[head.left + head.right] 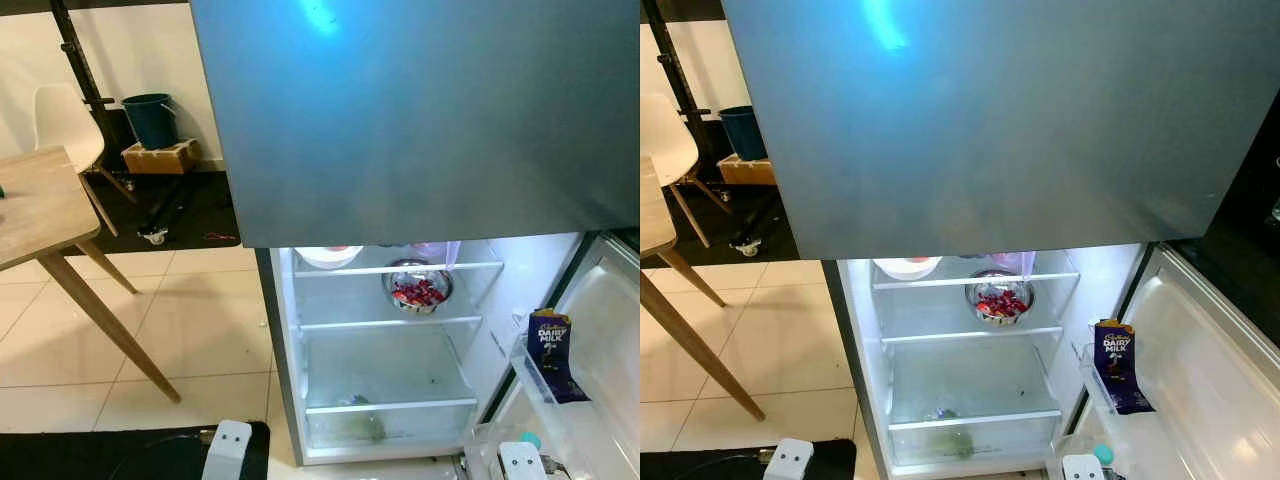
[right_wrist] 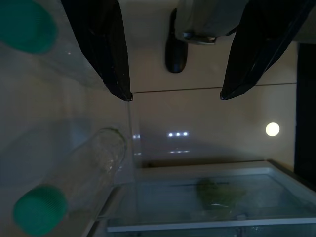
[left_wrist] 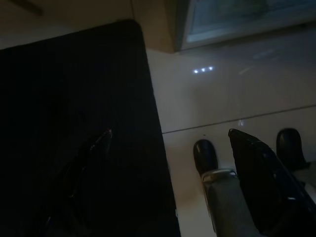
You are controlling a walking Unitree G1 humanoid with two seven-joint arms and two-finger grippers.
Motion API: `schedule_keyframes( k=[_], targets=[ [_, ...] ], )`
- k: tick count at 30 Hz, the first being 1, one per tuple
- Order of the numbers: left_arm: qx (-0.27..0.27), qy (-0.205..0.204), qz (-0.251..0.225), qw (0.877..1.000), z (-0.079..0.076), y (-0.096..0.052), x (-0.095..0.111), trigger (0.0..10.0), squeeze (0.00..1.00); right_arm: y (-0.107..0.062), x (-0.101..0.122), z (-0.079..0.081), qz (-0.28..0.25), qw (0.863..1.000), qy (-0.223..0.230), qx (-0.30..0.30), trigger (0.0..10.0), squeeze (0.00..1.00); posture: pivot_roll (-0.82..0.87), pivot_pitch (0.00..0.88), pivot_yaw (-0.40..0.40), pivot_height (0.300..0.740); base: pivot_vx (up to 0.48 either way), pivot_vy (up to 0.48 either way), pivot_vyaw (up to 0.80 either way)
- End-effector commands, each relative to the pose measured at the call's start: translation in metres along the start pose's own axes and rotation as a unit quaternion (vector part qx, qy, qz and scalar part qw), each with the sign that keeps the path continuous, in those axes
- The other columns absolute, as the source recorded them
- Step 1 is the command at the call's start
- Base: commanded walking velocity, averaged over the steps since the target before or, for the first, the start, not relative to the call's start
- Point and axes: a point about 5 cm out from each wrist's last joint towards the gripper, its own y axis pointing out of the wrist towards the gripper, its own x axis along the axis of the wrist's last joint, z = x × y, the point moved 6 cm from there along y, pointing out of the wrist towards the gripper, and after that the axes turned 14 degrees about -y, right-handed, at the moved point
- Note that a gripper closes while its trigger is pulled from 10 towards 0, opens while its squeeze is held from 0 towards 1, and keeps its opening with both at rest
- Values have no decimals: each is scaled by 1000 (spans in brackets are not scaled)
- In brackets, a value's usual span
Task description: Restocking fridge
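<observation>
The fridge (image 1: 290,330) stands open below its shut grey upper door (image 1: 420,110). On its lit shelves sit a white bowl (image 1: 328,256) and a clear bowl of red food (image 1: 418,288). Greens lie in the bottom drawer (image 1: 368,425). A purple Dairy Milk bar (image 1: 551,352) stands in the door's rack. Clear bottles with teal caps (image 2: 39,210) lie in the lowest door bin. My right gripper (image 2: 176,97) hangs open beside that bin, above the floor, holding nothing. Low at my side, my left gripper (image 3: 170,132) is open over a black mat (image 3: 74,123).
A wooden table (image 1: 40,205) stands to the left on pale tiles, and a white chair on a black mat. A blue bucket (image 1: 150,118) and a cardboard box (image 1: 160,156) sit by the far wall. The open fridge door (image 1: 600,330) extends on the right.
</observation>
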Motion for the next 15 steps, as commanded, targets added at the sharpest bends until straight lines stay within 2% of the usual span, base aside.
schedule_keyframes(
  k=[1,3,5,7,10,13,15],
  targets=[
    [-4,8,16,1000,1,-1,-11,10000,0,-2,-4,1,0,1000,19,-5,10000,0,-119,97,50,734,0,0,0],
    [-2,16,20,1000,1,-1,-13,10000,0,-1,-4,2,1,1000,24,-5,10000,0,-113,96,39,734,0,0,0],
    [28,-4,21,999,12,-3,-16,10000,0,-2,-8,8,11,1000,26,1,10000,0,-123,111,59,734,0,0,0],
    [26,-11,19,999,12,-3,-16,10000,0,-2,-8,8,10,999,30,-2,10000,0,-123,111,59,734,0,0,0],
    [14,2,16,1000,8,-3,-15,10000,0,-2,-8,8,8,998,54,-10,10000,0,-108,108,41,734,0,0,0],
    [27,-4,17,999,13,-3,-14,10000,0,-2,-11,9,16,998,61,-14,10000,0,-108,115,56,734,0,0,0],
    [22,14,20,999,10,-2,-13,10000,0,-2,-12,6,17,997,72,-21,10000,0,-108,114,50,734,0,0,0]
  ],
)
